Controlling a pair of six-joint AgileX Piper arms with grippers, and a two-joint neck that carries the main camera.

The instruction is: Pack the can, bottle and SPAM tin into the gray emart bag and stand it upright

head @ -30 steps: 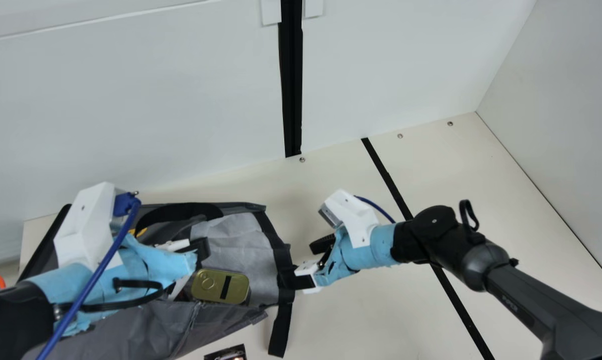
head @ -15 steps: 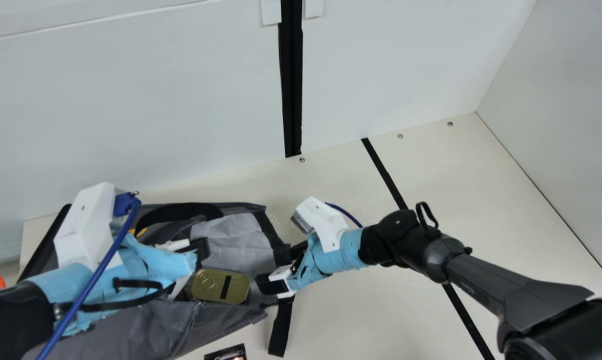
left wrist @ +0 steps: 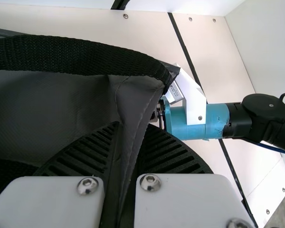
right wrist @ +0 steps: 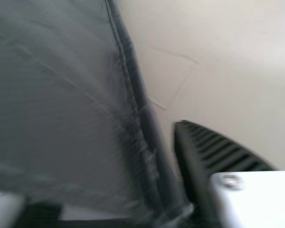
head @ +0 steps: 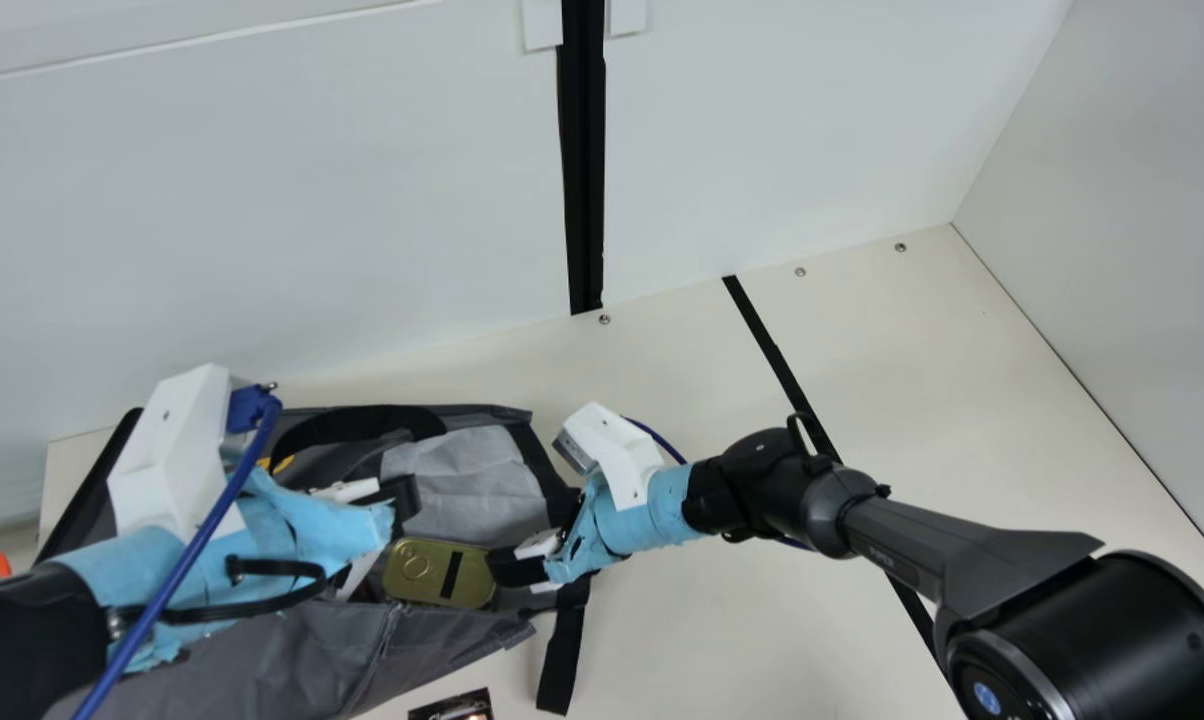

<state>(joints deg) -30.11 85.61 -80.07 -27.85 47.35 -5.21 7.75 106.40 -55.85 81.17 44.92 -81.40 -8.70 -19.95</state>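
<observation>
Gray bag (head: 302, 660) lying open, pinched by left tool (head: 402, 497), gold tin (head: 437, 574) inside

The right fingers (head: 518, 568) have moved over the bag (head: 477, 480) toward the tin (head: 420, 580).

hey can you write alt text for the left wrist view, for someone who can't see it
The robot's left end effector pinches a fold of the gray bag between two black ribbed fingers, with a black strap arching across the bag. Beyond it, the robot's right arm extends over a cream table.
</observation>
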